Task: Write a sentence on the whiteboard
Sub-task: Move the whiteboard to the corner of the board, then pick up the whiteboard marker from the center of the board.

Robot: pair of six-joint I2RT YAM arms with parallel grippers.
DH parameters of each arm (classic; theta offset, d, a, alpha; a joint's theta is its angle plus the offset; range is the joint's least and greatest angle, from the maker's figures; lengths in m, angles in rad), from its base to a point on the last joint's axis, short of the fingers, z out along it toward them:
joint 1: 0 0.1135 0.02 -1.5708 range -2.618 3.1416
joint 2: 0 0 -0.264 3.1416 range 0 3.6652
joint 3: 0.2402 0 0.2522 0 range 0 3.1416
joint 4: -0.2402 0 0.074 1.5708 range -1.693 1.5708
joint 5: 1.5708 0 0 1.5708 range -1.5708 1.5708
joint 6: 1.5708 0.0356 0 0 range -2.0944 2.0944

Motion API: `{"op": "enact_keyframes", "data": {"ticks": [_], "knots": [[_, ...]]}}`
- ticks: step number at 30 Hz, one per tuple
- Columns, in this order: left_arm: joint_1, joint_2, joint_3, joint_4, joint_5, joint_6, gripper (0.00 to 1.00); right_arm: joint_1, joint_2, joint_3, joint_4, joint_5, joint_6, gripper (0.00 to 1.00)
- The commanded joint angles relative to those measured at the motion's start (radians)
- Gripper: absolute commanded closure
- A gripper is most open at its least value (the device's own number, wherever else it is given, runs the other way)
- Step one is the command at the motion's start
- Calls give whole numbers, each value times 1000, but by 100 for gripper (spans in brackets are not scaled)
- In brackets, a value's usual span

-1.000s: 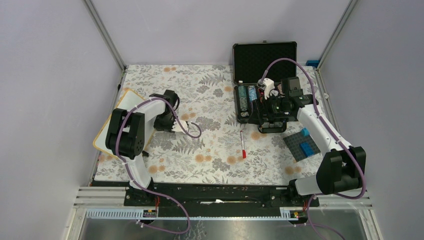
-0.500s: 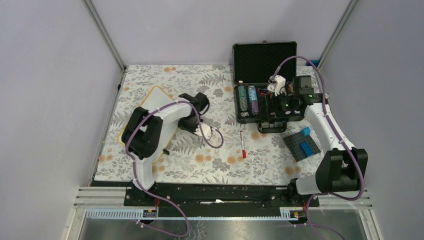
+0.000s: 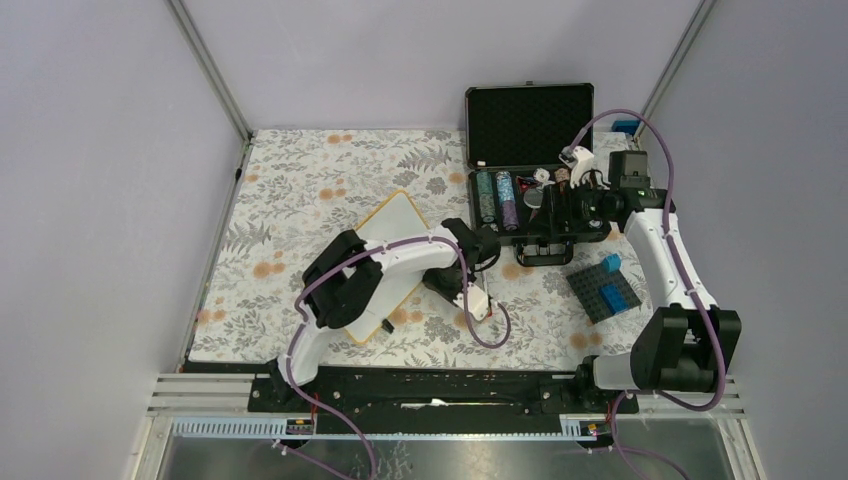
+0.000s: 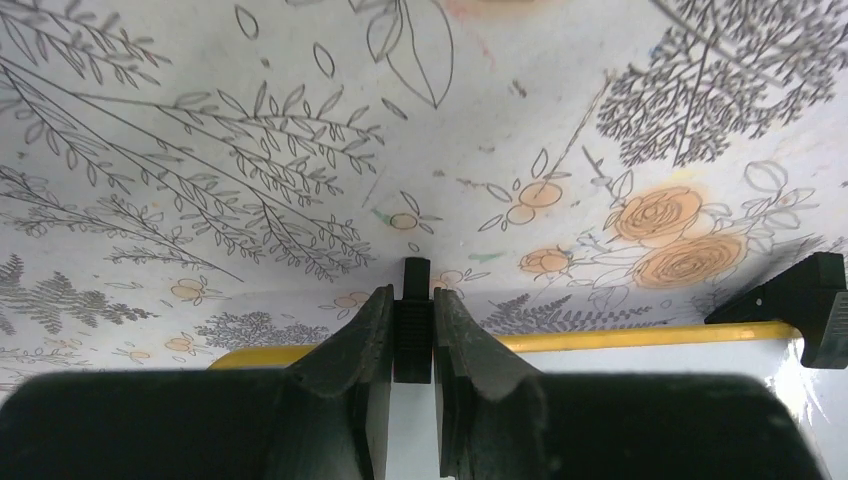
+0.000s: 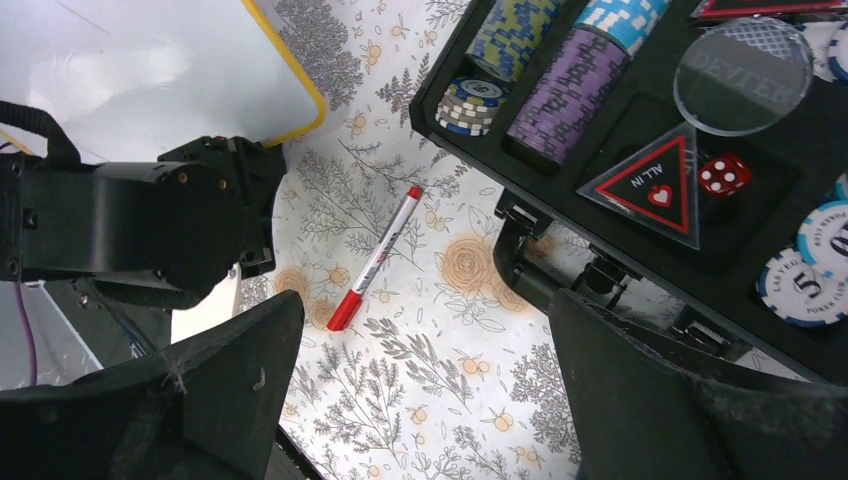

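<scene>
Left wrist view: left gripper (image 4: pixel 412 300) is closed, its two fingers pinching a small black foot (image 4: pixel 414 272) that sticks out from the edge of the whiteboard (image 4: pixel 620 340). The yellow rim runs crosswise just under the fingertips, and a second foot sits off to the gripper's right along the same rim. Beyond the fingertips there is only flowered tablecloth (image 4: pixel 300 150). Judgement: the foot is used as a handle, since the flat board offers nothing else thin enough to pinch, and a grip at the edge lets the board be slid flat over the cloth.

Top view: the board lies tilted under the left forearm, near the middle of the table. No writing shows on the parts in view.

Right gripper (image 5: pixel 425 370) hangs with its fingers spread wide and holds nothing. Off to its left lies a red marker (image 5: pixel 375 258) on the cloth, capped, just beside the left gripper. Below the right gripper is the open black case (image 3: pixel 530 120) of poker chips (image 5: pixel 590 90). Judgement: it waits above the case to pick the marker up once the board is placed.
</scene>
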Motion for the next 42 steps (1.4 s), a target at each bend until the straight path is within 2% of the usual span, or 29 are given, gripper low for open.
{"op": "enact_keyframes", "data": {"ticks": [1, 5, 8, 12, 14, 17, 20, 25, 28, 30, 31, 33, 38, 42], "knots": [[-6, 25, 48, -30, 43, -81, 87, -19, -50, 20, -25, -30, -26, 0], [-6, 8, 73, -12, 31, -151, 55, -20, -60, 14, -23, -18, -26, 0], [-6, -23, 145, -42, 129, -206, 37, -20, -62, 14, -21, -29, -19, 0], [-5, -80, 231, -72, 220, -278, 29, -14, -88, -2, -19, -36, 2, 0], [13, -122, 255, -82, 280, -314, 26, 20, -100, -4, -51, 21, -8, 1], [80, -190, 277, -80, 428, -383, 21, 115, -131, -34, -71, 122, -17, 2], [153, -261, 282, -58, 549, -467, 19, 161, -133, -59, -98, 143, -4, 2], [335, -439, 195, 156, 692, -690, 17, 271, -138, -129, -42, 230, 69, 5], [471, -536, 142, 361, 779, -919, 15, 362, -104, -160, 9, 334, 132, 6], [551, -595, 88, 511, 816, -1118, 8, 398, -65, -162, 28, 365, 158, 7], [572, -608, 79, 560, 793, -1197, 6, 410, -47, -159, 39, 372, 168, 7], [588, -623, 72, 612, 656, -1308, 5, 440, -24, -159, 72, 404, 199, 9], [615, -655, 53, 672, 313, -1565, 1, 578, 25, -185, 173, 637, 349, 23], [649, -678, 47, 676, 184, -1636, 1, 634, 93, -164, 184, 746, 401, 29]]}}
